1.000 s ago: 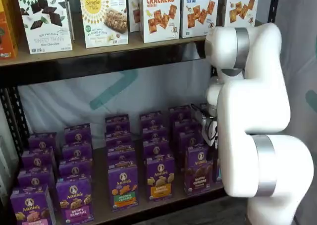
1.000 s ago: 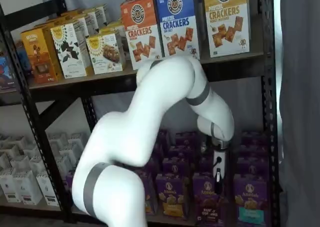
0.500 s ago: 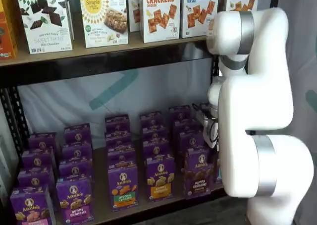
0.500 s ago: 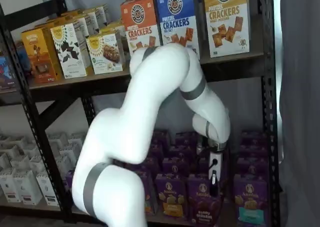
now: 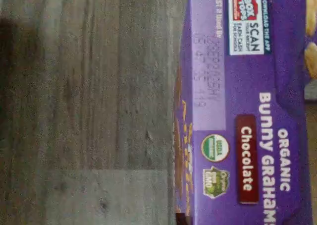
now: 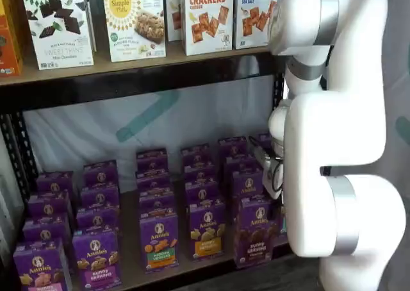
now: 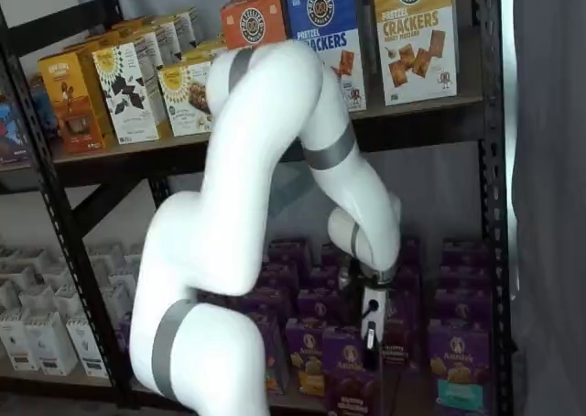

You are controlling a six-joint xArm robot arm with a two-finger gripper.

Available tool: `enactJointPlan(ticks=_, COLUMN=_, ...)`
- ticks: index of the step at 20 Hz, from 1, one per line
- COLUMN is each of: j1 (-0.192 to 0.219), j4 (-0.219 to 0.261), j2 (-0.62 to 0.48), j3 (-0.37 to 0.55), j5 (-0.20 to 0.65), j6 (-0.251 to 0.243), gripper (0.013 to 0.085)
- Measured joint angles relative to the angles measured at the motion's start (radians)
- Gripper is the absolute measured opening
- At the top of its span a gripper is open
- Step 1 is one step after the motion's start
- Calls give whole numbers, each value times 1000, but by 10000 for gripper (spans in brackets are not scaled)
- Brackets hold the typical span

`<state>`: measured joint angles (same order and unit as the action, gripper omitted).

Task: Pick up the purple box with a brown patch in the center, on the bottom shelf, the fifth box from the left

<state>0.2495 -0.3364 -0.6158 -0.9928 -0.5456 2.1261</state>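
Gripping status below, biggest item first.

Rack: black metal frame, two boards in both shelf views; my white arm (image 6: pixel 333 143) stands between the cameras and the shelves.

Upper board: cracker boxes (image 6: pixel 207 18) in a row, white, blue, yellow and orange fronts.

Bottom shelf (image 6: pixel 128 265): brown board, rows of purple cartons running front to back.

Arm: elbow up level with the upper board, forearm dropping down to the front of the bottom shelf (image 7: pixel 293 399).

Purple box (image 6: pixel 255 234): upright, dark brown patch mid-front, round white logo above it. It hangs in my grip, out past the front edge of the board, just beside my arm. In a shelf view (image 7: pixel 352 379) it hangs directly below my wrist, higher and further forward than the cartons next to it.

Orange-panel carton (image 6: pixel 207 229): next one over, upright at the front of its row.

Gripper (image 7: pixel 370 335): white body and one black finger show, pointing down onto the top of the purple box. My fingers are clamped on that box.

Wrist view: purple box (image 5: pixel 242 111) fills one side, seen turned on its side, top panel facing the camera. Readable: "Organic Bunny Grahams", "Chocolate" on a dark brown tag, Box Tops scan label, round organic seal. Grey wood-grain floor (image 5: pixel 84 106) fills the other side.

Fingers in wrist view: not visible.
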Motion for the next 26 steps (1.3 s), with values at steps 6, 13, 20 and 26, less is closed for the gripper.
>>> enactJointPlan(ticks=6, j1=-59, j4=-73, j2=143, j3=157, j5=4, j6=11, gripper=330)
enactJointPlan(ticks=13, j1=-134, j4=-153, j2=331, j3=313, j5=-29, j6=2, gripper=330)
enactJointPlan(ticks=20, j1=-215, j4=-209, j2=579, j3=455, j5=-91, j6=-57, gripper=330)
enactJointPlan(ticks=26, j1=-294, j4=-162, j2=752, j3=544, j5=-22, j6=-195, gripper=330)
